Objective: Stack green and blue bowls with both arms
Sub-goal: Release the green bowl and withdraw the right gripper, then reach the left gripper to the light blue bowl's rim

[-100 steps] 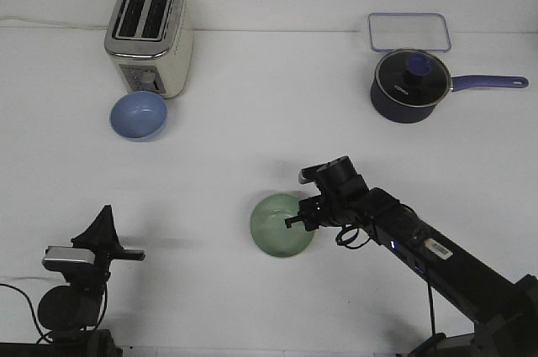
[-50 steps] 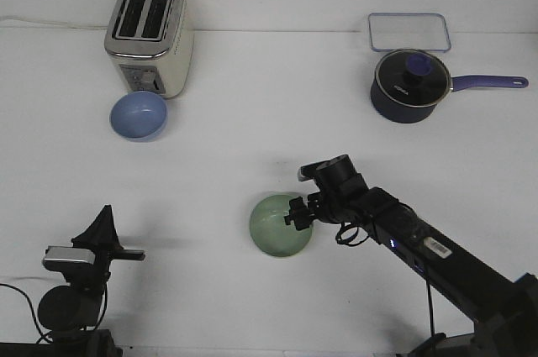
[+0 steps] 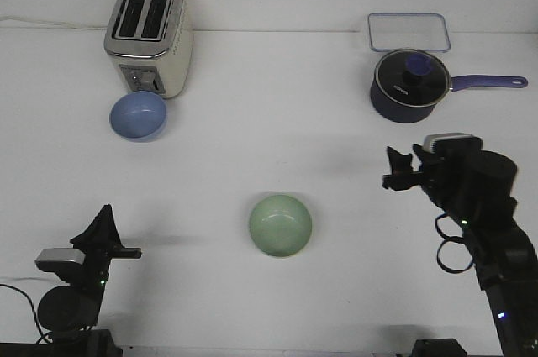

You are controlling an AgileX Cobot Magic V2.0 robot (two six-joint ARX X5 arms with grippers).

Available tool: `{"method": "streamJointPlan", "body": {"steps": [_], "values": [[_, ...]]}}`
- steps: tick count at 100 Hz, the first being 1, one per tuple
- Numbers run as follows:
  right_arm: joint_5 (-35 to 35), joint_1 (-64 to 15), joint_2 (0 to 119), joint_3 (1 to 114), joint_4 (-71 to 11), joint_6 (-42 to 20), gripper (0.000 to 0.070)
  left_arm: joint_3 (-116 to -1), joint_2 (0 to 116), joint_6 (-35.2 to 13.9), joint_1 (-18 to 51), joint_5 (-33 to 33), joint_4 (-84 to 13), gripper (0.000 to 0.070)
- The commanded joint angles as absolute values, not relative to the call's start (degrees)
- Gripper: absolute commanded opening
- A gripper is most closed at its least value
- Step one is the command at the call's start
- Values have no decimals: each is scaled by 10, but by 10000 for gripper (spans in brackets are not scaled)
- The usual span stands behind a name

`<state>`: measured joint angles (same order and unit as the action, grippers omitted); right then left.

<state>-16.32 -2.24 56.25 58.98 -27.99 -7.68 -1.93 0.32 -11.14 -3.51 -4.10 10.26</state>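
The worktop (image 3: 252, 122) is plain white and matte, running back to a white wall with only a faint seam between them; a thin cord trails off along that seam at the far left.

The green bowl (image 3: 280, 225) sits upright and alone on the open surface, pale sage, smooth inside, nothing touching it. It lies well to the left of the right hand (image 3: 393, 169) and nearer the front edge than that hand. The right hand is raised off the surface with its short black fingers pointing left; they hold nothing, but from this angle I cannot tell how wide they stand.

The blue bowl (image 3: 139, 115) — matte periwinkle, the same size as the green one — rests upright well beyond the left hand (image 3: 105, 227), just in front of a cream and chrome toaster (image 3: 149, 36). The left hand is low at the front, dark and seen edge-on, tapering to a point; whether it is wide or narrow I cannot tell.

Beyond the right hand stands a dark navy saucepan (image 3: 408, 84) with a glass lid, and behind it a clear rectangular container (image 3: 408, 31).
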Motion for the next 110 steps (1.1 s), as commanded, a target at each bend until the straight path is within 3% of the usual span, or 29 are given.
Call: {"method": "streamJointPlan", "body": {"steps": [1, 14, 25, 42, 65, 70, 81, 85, 110], "values": [[-167, 10, 545, 578, -272, -38, 382, -20, 3, -204, -36, -41, 112, 11], [-192, 49, 469, 488, -189, -38, 363, -53, 15, -278, -36, -41, 94, 14], [-197, 61, 413, 395, -125, -39, 344, -117, 70, -286, -36, -38, 45, 15], [-194, 61, 346, 296, -82, -42, 344, -262, 249, -230, -36, -35, -15, 14], [-195, 60, 318, 285, -73, -61, 344, -509, 552, -171, -47, -34, -161, 21], [-195, 60, 318, 285, -73, -65, 344, -554, 609, -171, -51, -36, -182, 99], [-200, 59, 318, 285, -66, -72, 344, -631, 712, -171, -57, -47, -202, 500], [-203, 57, 318, 285, -63, -73, 344, -653, 743, -171, -60, -51, -202, 586], [-206, 44, 310, 285, -61, -73, 344, -760, 917, -169, -76, -52, -208, 585]]}}
